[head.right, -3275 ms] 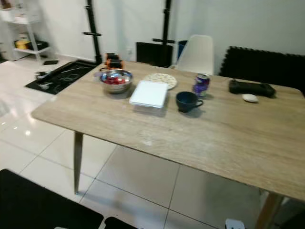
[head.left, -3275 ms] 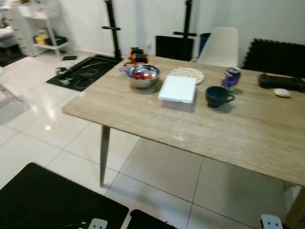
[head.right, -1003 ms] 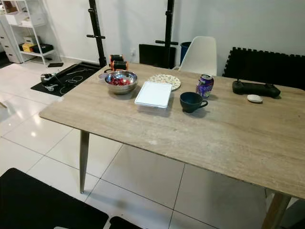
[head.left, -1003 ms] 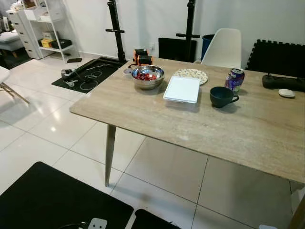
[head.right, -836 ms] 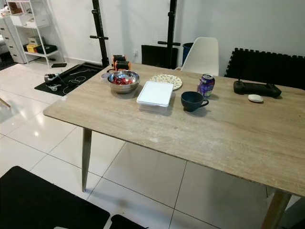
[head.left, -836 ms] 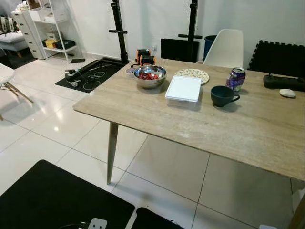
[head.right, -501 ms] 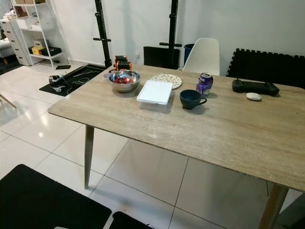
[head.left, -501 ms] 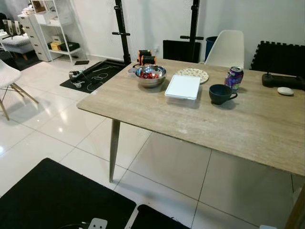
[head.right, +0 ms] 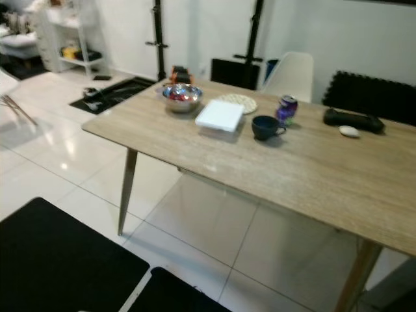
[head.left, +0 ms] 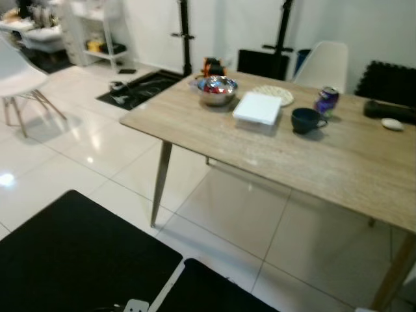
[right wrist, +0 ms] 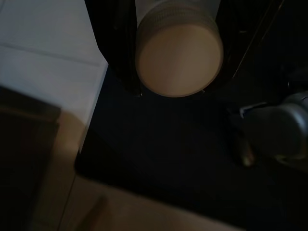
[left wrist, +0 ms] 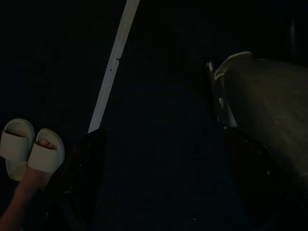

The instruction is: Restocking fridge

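Wooden surface is carrying a steel bowl, white box and mug; right gripper is pinching a cream-capped jar; left gripper's state I cannot tell.

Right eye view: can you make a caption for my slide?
A wooden table holds a metal bowl, white container, dark mug and purple can.

A wooden table stands on white floor tiles. Toward its far edge lie a steel bowl near the far left corner, a patterned plate, a flat white box, a dark mug, a purple can, and a small white object beside a black device at the right. Black mats cover the near floor.
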Motion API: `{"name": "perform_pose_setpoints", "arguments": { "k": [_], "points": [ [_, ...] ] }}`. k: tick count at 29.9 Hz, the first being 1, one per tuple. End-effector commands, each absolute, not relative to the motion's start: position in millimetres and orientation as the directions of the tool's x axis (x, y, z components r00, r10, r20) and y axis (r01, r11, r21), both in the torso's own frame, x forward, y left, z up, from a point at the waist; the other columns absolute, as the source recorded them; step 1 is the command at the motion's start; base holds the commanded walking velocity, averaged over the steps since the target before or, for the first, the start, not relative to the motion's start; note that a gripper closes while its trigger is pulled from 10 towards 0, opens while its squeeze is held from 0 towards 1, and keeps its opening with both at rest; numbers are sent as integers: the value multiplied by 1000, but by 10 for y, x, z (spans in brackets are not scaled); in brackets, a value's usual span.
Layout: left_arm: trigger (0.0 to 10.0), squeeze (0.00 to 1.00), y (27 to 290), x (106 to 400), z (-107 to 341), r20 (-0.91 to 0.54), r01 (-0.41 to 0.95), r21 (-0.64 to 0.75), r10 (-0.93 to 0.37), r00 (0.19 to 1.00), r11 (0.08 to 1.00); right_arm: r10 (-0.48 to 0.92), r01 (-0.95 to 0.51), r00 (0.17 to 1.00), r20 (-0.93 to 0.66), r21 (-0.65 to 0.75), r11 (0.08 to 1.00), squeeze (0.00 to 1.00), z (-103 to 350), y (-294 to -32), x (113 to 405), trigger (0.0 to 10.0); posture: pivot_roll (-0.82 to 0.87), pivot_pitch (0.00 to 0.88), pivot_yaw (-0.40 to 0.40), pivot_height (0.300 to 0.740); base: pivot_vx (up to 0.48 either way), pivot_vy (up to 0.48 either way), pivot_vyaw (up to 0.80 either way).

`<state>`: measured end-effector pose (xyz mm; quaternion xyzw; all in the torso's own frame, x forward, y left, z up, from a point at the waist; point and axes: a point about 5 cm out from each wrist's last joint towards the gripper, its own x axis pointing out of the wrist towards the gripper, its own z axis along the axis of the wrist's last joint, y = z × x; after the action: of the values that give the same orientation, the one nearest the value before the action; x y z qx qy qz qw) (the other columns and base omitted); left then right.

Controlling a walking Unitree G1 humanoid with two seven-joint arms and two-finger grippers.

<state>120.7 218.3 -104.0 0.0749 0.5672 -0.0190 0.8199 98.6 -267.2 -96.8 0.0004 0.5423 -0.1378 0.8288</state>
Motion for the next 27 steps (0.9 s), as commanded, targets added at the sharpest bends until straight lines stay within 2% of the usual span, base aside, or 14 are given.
{"name": "perform_pose_setpoints", "arguments": {
  "k": [1, 21, 27],
  "points": [
    [10000, 0, 2200, 1173, -1048, -938, 124, 109, 60, 343, 986, -229, 220, 397, -889, -150, 964, 0, -941, -2681, 1074, 10000, -28, 0, -4, 740, -319, 0, -800],
    [10000, 0, 2213, 1138, -1055, -940, 124, 107, 60, 337, 987, -222, 223, 389, -894, -142, 964, 0, -951, -2665, 1063, 10000, -32, 0, -2, 740, -304, 0, -800],
    [10000, 0, 2224, 1131, -1053, -940, 123, 101, 54, 338, 987, -221, 219, 389, -894, -144, 965, 0, -952, -2659, 1067, 10000, -30, 0, -3, 740, 0, 0, -800]
  ]
}}
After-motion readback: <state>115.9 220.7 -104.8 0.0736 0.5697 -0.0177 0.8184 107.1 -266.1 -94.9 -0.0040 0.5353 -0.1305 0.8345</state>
